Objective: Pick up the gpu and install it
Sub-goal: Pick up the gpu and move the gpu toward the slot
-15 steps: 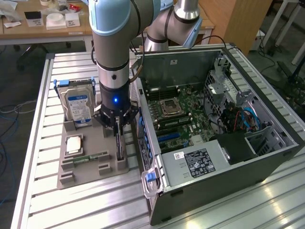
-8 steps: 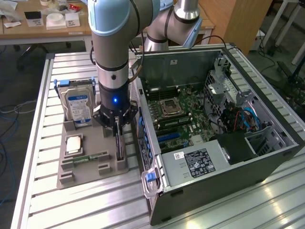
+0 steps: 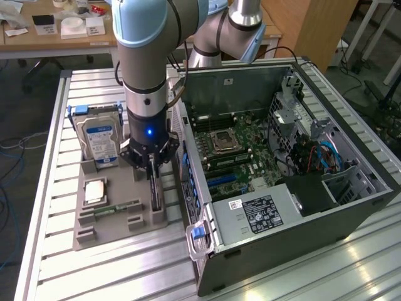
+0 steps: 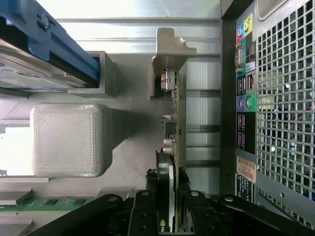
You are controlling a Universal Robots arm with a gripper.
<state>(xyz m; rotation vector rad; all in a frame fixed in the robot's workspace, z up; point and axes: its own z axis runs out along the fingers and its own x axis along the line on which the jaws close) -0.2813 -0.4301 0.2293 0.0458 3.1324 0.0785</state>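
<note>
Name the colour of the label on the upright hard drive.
The label is blue, seen best in the exterior view.

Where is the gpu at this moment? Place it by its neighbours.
The gpu stands on edge in the grey holder tray at the exterior view's left, beside the open computer case, with the gripper clamped on its top edge.

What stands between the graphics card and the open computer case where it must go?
Only the case's port-side wall rises between the graphics card and the motherboard. The card stands on edge in the gray holder, with the gripper above it and the jaws closed on it. Nothing else visible blocks the way.
</note>
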